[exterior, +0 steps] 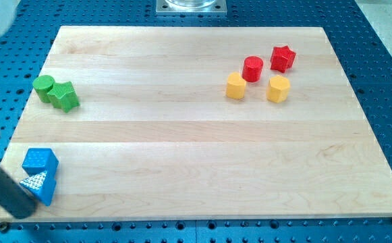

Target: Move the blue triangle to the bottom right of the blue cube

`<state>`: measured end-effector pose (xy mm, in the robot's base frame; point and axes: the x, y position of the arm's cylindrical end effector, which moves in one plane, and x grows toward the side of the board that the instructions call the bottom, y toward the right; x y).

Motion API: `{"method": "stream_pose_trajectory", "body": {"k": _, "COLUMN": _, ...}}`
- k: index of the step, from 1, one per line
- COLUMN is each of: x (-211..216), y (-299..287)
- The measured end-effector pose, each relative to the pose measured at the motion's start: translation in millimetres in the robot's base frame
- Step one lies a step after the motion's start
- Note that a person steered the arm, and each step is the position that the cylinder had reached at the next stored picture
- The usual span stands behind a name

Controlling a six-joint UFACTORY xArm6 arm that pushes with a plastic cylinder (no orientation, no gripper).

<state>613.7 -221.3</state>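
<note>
Touching the blue triangle (40, 186) at near-left board (182, 135) corner, my tip (24, 209); no jaws, bare rod. Blue cube (39, 160) just behind triangle, touching. Green, red, yellow blocks far off.

Green (55, 92), red (267, 63), yellow blocks (257, 88)

- A pale wooden surface (196, 142) with visible grain fills most of the view.
- A blue perforated base plate (378, 61) surrounds it.
- A grey metal mount (191, 6) sits at the view's top.
- Lighting is even and bright.
</note>
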Motion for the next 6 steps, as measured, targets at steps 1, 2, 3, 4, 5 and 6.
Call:
{"method": "stream_pose_trajectory", "body": {"k": 1, "x": -4, "y": 16}}
{"method": "stream_pose_trajectory", "body": {"k": 2, "x": -4, "y": 16}}
{"method": "stream_pose_trajectory", "body": {"k": 3, "x": -15, "y": 16}}
{"method": "stream_pose_trajectory", "body": {"k": 4, "x": -30, "y": 16}}
{"method": "stream_pose_trajectory", "body": {"k": 5, "x": -30, "y": 16}}
{"method": "stream_pose_trajectory", "body": {"k": 6, "x": -9, "y": -38}}
